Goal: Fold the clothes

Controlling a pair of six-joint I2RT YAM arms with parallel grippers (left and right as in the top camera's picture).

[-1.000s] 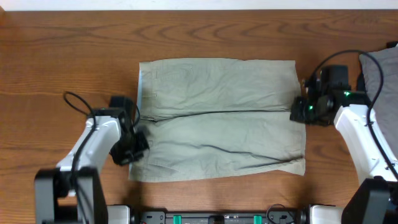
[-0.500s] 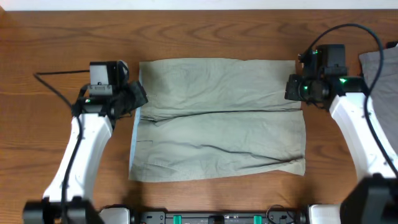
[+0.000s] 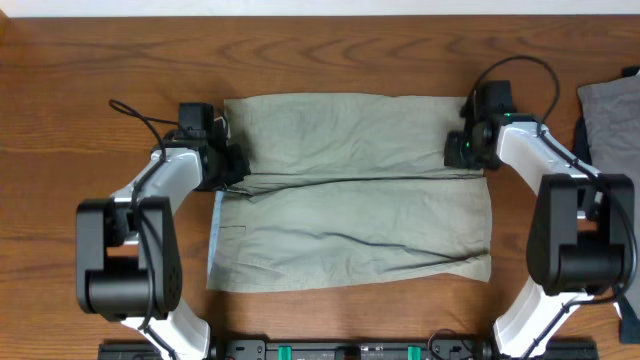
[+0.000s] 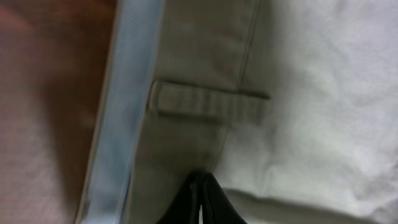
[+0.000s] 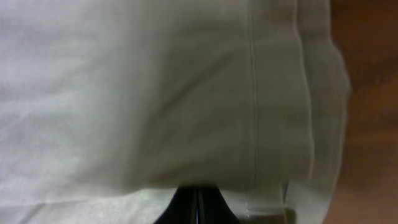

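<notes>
The pale khaki shorts (image 3: 350, 215) lie flat on the wooden table (image 3: 100, 70), waistband to the left and leg hems to the right, with a crease running across the middle. My left gripper (image 3: 238, 166) is shut, its tips at the waistband just above the crease. In the left wrist view its tips (image 4: 200, 182) touch the cloth below a belt loop (image 4: 208, 104) and beside the pale blue lining (image 4: 124, 112). My right gripper (image 3: 458, 152) is shut too, at the hem end of the upper leg. In the right wrist view its tips (image 5: 198, 190) meet the fold edge of the shorts (image 5: 155, 93).
A plain grey garment (image 3: 612, 110) lies at the right edge of the table with a bit of dark cloth (image 3: 584, 132) beside it. The arms' bases and a black rail (image 3: 350, 351) line the front edge.
The left gripper went from the lower left edge of the shorts up to the waistband by the crease. The right gripper shifted up and left onto the hem. The shorts have not moved.
</notes>
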